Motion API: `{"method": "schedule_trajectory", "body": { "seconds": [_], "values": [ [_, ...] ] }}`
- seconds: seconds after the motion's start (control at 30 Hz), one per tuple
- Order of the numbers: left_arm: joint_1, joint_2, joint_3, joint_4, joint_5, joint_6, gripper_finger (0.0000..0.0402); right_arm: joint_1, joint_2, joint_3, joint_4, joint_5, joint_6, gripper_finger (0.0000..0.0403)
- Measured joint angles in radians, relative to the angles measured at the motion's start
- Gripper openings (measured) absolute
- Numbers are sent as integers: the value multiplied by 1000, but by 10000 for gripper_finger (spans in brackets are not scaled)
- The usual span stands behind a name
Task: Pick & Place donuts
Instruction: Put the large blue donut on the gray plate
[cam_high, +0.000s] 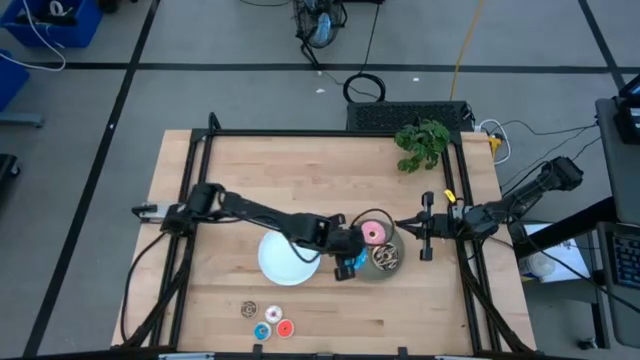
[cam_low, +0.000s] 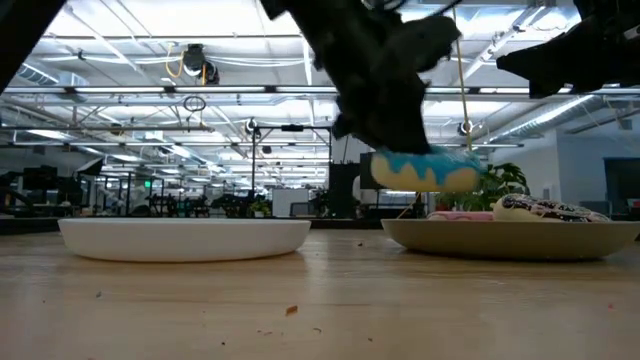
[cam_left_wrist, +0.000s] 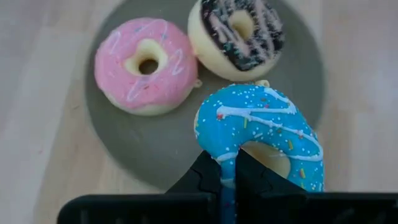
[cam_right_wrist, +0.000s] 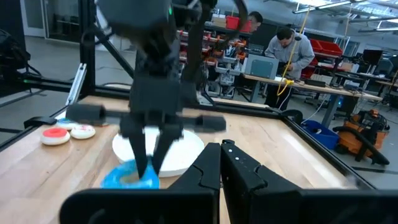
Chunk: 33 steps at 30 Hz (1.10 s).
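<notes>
**Count of donuts, plates and arms**

Three larger toy donuts: one blue sprinkled ring (cam_left_wrist: 261, 134), one pink ring with white drizzle (cam_left_wrist: 145, 64), one dark brown drizzled ring (cam_left_wrist: 237, 34). Four mini donut rings (cam_high: 266, 319) lie clustered on the wooden desk (cam_high: 210, 290). Two round plates: one white (cam_high: 283, 259), one grey (cam_left_wrist: 137, 146). Two dark robot arms. One green leafy plant (cam_high: 422, 142).

Grey floor (cam_high: 250, 40) crossed by dark tape lines; ceiling strip lights (cam_low: 120, 45) overhead; cluttered workbenches (cam_right_wrist: 323, 87) behind — two people there.
</notes>
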Motion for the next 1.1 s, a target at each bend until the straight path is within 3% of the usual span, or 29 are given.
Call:
{"method": "schedule_trajectory", "body": {
  "seconds": [0.27, 0.6, 0.93, 1.1],
  "values": [
    [39, 159, 136, -28, 102, 16, 18, 0, 0, 0, -7, 0, 0, 0],
    [48, 197, 164, -61, 124, 31, 27, 0, 1, 0, -14, 0, 4, 0],
    [26, 126, 163, -73, 40, 75, 168, 0, 1, 0, -14, 0, 26, 0],
    [20, 105, 163, -67, 22, 70, 213, 0, 1, 0, -14, 0, 26, 0]
  ]
}}
